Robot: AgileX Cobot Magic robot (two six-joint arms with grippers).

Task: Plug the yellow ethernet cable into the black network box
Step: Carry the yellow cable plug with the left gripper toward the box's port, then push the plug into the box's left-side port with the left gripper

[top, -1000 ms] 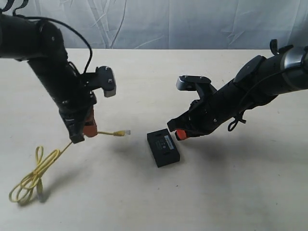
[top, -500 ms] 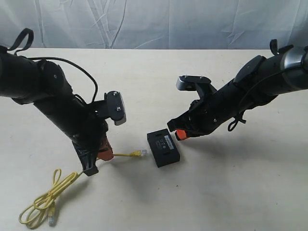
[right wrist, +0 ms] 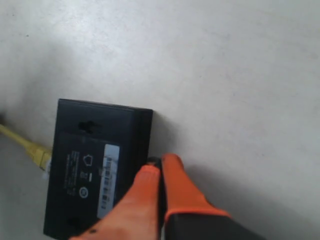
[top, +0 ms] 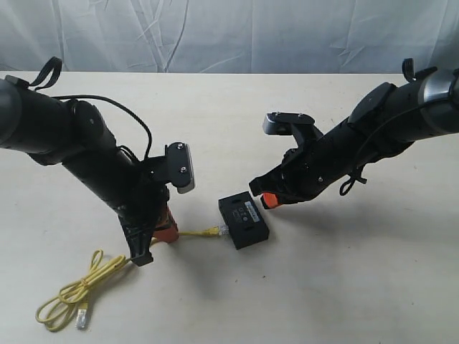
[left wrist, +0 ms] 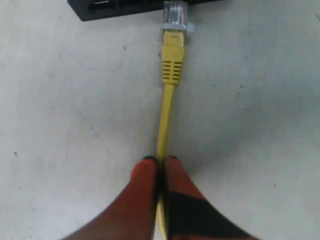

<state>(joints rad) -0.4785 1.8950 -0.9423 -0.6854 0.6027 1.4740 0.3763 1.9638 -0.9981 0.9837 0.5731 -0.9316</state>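
Against the left face of the black network box on the bench, the yellow ethernet cable now sets its clear plug; a second ago it hung well short. Lower and nearer, the left claw stays clamped on the cable. Fingers together, the right claw rests unmoved at the box's far edge.

The thin ethernet cable is bright yellow with a clear plastic plug. The small flat plastic network box is black, with a pale grey label printed in dark markings. The left fingers and right fingers are orange-red with black patches, above a plain cream table.
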